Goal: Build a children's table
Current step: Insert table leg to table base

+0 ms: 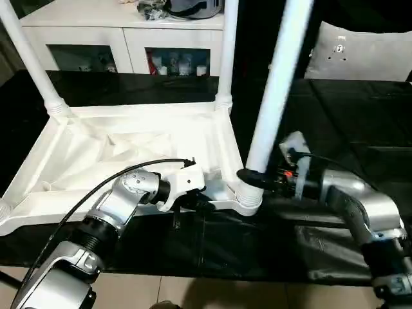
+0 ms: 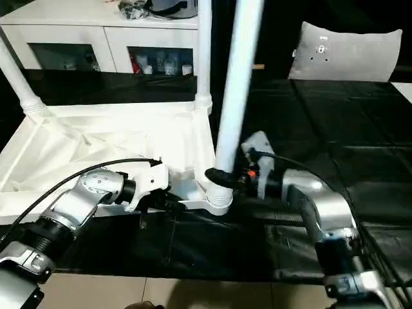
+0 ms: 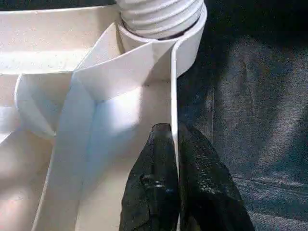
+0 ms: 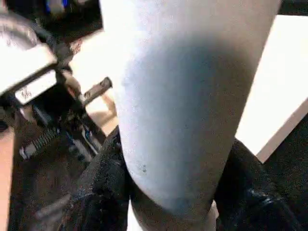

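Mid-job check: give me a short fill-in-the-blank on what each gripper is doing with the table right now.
1. The tabletop lies with its ribbed underside facing ____.
2. The right gripper is clamped around the ____ end of the near leg, just above the corner socket.
3. The left gripper pinches the tabletop's thin side ____ between its fingers.
4. Counting the gripped one, ____ legs stand in sockets.

Missing words: up; lower; wall; three

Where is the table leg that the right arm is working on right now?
The leg stands upright in the near right corner socket of the upturned table top, with the right end effector clamped around its base.
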